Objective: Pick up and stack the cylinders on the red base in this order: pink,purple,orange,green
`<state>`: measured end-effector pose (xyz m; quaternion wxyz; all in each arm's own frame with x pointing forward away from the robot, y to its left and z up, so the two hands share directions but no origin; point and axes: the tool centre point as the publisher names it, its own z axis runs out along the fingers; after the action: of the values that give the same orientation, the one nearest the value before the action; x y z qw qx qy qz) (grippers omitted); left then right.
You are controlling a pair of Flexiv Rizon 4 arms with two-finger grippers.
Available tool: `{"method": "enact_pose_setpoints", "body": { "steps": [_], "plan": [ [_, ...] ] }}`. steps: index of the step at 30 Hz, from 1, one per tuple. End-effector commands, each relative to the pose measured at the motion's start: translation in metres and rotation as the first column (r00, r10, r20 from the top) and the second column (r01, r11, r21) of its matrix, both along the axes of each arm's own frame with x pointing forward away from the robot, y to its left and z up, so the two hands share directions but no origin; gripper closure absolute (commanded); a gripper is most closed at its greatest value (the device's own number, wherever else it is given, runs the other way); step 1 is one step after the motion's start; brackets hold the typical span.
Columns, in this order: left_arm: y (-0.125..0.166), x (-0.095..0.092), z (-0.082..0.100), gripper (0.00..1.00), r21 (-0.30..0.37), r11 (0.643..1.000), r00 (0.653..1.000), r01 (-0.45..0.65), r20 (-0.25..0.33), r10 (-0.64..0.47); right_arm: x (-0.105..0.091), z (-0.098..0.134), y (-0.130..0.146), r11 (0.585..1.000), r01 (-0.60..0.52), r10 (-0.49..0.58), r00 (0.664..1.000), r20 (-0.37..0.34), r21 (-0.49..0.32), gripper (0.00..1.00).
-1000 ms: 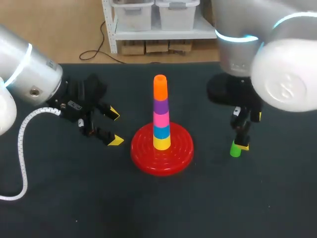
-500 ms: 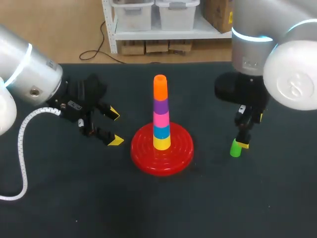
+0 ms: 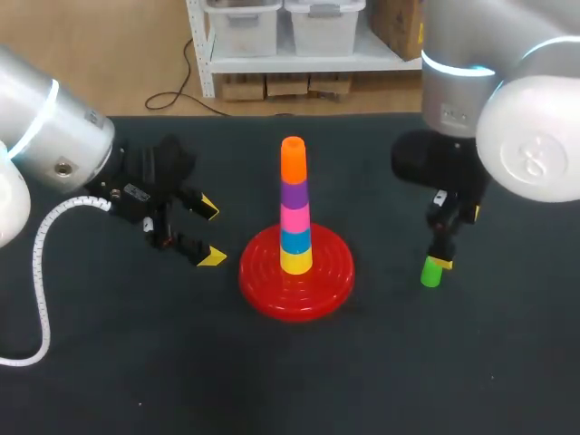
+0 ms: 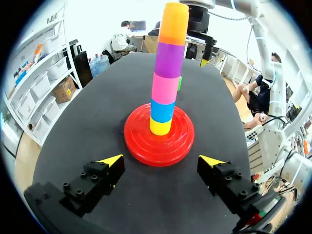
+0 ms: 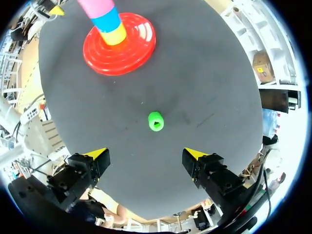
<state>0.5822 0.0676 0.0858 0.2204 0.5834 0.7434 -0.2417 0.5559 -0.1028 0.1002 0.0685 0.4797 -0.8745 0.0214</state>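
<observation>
Right claw [image 5: 146,154] released over the green cylinder [image 5: 155,121]; left claw [image 4: 162,161] released, facing the red base [image 4: 139,146]
The green cylinder stood upright on the dark bench [image 3: 136,362] just ahead of the right claw, in line with the gap between its spread yellow tips and touched by neither. Ahead of the left claw, whose fingers were also wide apart and gripped nothing, the red base carried a tower: a yellow cylinder [image 4: 160,126] at the bottom, then a blue cylinder [image 4: 162,110], the pink cylinder [image 4: 165,87], the purple cylinder [image 4: 169,59] and the orange cylinder [image 4: 174,23] on top. The base lay further ahead and to one side of the right claw, well apart from the green cylinder
</observation>
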Motion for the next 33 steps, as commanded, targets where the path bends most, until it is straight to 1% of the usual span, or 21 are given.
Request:
{"method": "enact_pose_setpoints", "body": {
  "steps": [1,7,10,14,18,23,29,31,32,33],
  "plan": [
    [0.000,0.001,0.000,0.00,0.003,1.000,1.000,0.000,-0.002,0.000,0.008,-0.004,-0.006,0.999,0.017,-0.017,1.000,-0.001,0.033,0.00],
    [0.000,0.001,0.000,0.00,0.003,1.000,1.000,0.000,-0.002,0.000,0.017,-0.021,-0.004,0.999,0.044,-0.043,0.999,-0.013,0.031,0.00],
    [0.000,0.001,0.000,0.00,0.003,1.000,1.000,0.000,-0.002,0.000,0.019,-0.030,-0.001,0.999,0.048,-0.048,0.999,-0.024,0.012,0.00],
    [0.000,0.001,0.000,0.00,0.003,1.000,1.000,0.000,-0.002,0.000,0.019,-0.040,0.002,0.998,0.056,-0.056,0.998,-0.021,-0.022,0.00],
    [0.000,0.001,0.000,0.00,0.003,1.000,1.000,0.000,-0.002,0.000,0.019,-0.047,0.005,0.998,0.060,-0.061,0.998,-0.021,-0.036,0.00],
    [0.000,0.001,0.000,0.00,0.003,1.000,1.000,0.000,-0.002,0.000,0.020,-0.052,0.005,0.997,0.069,-0.070,0.998,-0.009,-0.040,0.00],
    [0.000,0.001,0.000,0.00,0.003,1.000,1.000,0.000,-0.002,0.000,0.023,-0.059,0.003,0.995,0.096,-0.096,0.995,-0.023,-0.013,0.00],
    [0.000,0.001,0.000,0.00,0.003,1.000,1.000,0.000,-0.002,0.000,0.023,-0.060,0.003,0.995,0.103,-0.103,0.994,-0.022,-0.009,0.04],
    [0.000,0.001,0.000,0.00,0.003,1.000,1.000,0.000,-0.002,0.000,0.023,-0.060,0.003,0.994,0.111,-0.111,0.994,-0.024,-0.003,0.04],
    [0.000,0.001,0.000,0.00,0.003,1.000,1.000,0.000,-0.002,0.000,0.024,-0.060,0.003,0.994,0.113,-0.113,0.993,-0.024,-0.001,0.02]
  ]
}}
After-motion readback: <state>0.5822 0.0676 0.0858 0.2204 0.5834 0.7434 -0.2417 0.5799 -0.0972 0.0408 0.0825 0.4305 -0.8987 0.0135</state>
